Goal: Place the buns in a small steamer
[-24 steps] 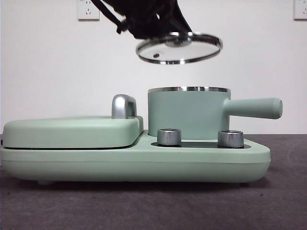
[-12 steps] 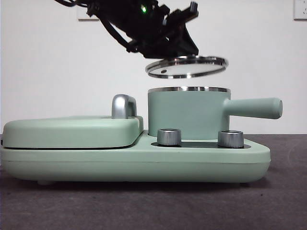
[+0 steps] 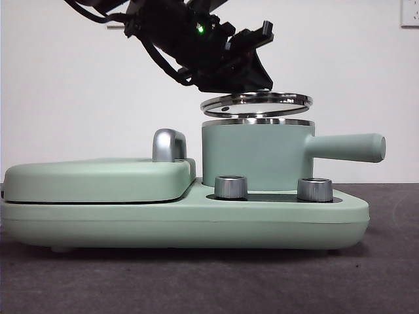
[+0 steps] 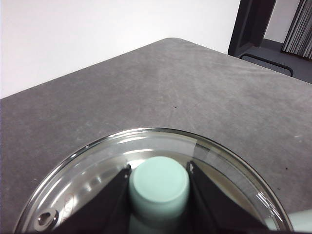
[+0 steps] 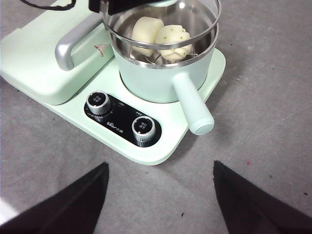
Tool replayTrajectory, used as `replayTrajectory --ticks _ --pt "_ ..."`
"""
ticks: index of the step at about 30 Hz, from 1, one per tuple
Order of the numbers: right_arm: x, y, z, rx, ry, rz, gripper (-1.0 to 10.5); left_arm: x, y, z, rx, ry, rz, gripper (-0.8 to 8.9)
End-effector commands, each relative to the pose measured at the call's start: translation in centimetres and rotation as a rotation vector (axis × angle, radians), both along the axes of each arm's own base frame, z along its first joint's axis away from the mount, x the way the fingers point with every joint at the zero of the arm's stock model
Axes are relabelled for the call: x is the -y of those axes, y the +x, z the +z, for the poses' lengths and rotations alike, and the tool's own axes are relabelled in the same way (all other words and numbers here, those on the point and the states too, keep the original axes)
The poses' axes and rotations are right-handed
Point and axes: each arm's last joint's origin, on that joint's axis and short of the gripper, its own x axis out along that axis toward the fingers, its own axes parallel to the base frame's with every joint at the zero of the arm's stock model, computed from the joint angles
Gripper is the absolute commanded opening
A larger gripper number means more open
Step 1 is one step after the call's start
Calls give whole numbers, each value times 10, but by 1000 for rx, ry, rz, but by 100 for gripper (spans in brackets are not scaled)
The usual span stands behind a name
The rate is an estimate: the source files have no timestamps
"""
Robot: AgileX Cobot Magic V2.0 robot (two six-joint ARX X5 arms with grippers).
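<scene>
The whole mint-green cooker base is one smooth matte slab sitting toward the middle of the grey desk, with the flat lidded grill plate and its chrome handle on one side and two knurled steel knobs on a black panel. The small steamer is the round pot with a steel rim and a long straight handle, and both buns are already sitting inside it, one smooth and blocky, one ridged with green flecks. So I'd say we're at the closing step: the left gripper has its jaws clamped on the green knob of the glass lid, which hangs just above the rim, slightly tilted. Next it needs to level out, drop straight down, then let go. The right gripper hangs spread wide over the near edge of the desk, holding nothing.
</scene>
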Motion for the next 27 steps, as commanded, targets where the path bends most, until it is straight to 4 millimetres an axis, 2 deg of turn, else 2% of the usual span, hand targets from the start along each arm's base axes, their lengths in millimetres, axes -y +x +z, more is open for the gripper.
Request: replayTrajectory --ticks 1,6,27 --pt "-1 1 3 12 2 -16 338 8 4 4 51 -18 -15 10" --pt "0 1 3 12 1 -17 338 10 6 -3 46 -8 -16 10" --pt "0 2 3 20 -13 -39 338 13 2 -8 5 25 -39 10"
